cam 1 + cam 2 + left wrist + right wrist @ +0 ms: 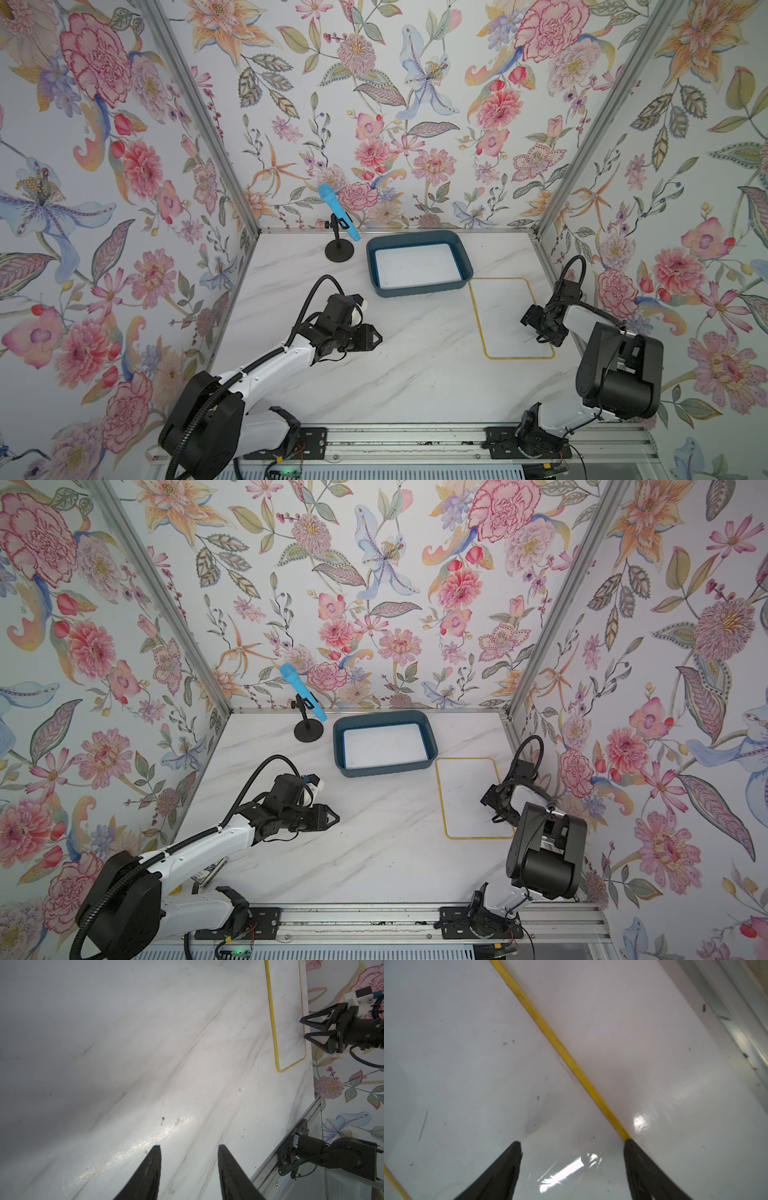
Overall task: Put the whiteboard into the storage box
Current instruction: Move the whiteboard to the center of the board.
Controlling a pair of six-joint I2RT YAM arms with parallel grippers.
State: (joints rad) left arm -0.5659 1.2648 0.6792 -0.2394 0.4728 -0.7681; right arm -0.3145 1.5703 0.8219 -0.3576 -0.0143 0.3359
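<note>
Right fingers [500,1172]: standing parted, clamping nothing. They are pointing down at the yellow-framed whiteboard [511,316], one tip over its white face and the other sitting right at the yellow frame of its outer long edge. I cannot tell whether the tips are actually pressing on it. The left wrist view is also showing a clear gap between them.

Left fingers [149,1172]: also parted and empty, hovering over the bare counter [415,374], well apart from the storage box [424,289], on its robot-ward left.

The yellow-framed whiteboard is lying flat on the counter just beside the storage box, off its robot-ward right corner and nearly touching the wall there.

Inside the storage box a blue-framed whiteboard [417,266] is lying flat and covering most of the floor. A blue microphone on a stand [338,212] is standing just to the box's left.

Progress (judgement): one board is stowed and the yellow one is not yet lifted, so roughly halfway. What remains is raising an edge, gripping it, carrying the board over the wall and laying it on the blue-framed one. A thin board lying flat is offering little edge to catch.
</note>
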